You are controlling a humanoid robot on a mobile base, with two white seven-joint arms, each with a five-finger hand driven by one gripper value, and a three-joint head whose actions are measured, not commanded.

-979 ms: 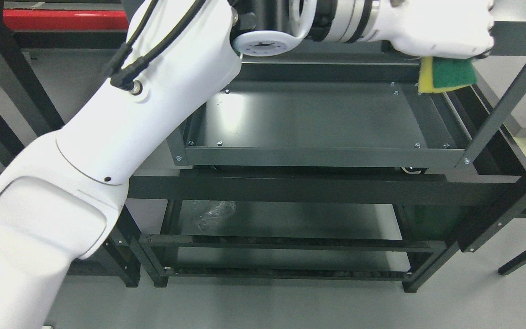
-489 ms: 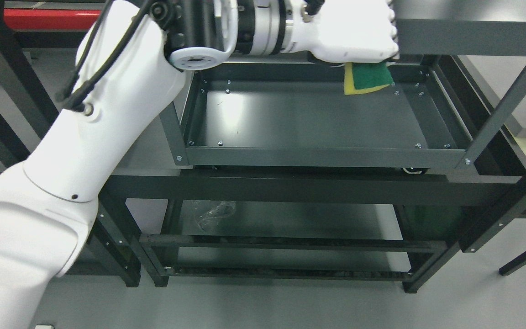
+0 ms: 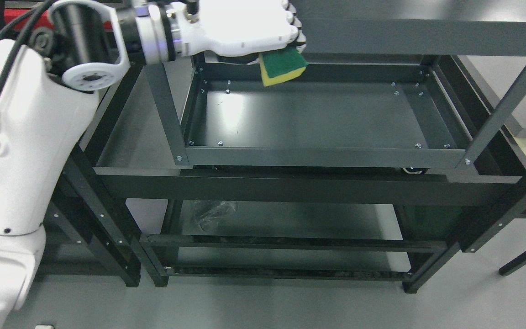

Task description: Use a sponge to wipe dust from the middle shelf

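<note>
A dark metal rack stands on a grey floor. At twelve o'clock the left hand is clamped on the sponge, in front of the top shelf's front edge. Most of the middle shelf's surface looks left to wipe.

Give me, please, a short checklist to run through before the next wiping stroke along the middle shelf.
1. Sponge held firmly in the left hand: ok, fingers closed over its top.
2. Sponge touching the middle shelf: cannot tell; it hangs in front of the top shelf's front edge.
3. Shelf surface free of obstacles along the stroke: ok, nothing lies on it.
4. Forearm clear of the front left upright post: cannot tell; the wrist passes close above it.
5. Hand clear of the top shelf edge: cannot tell; the fingers sit right beside it.
</note>
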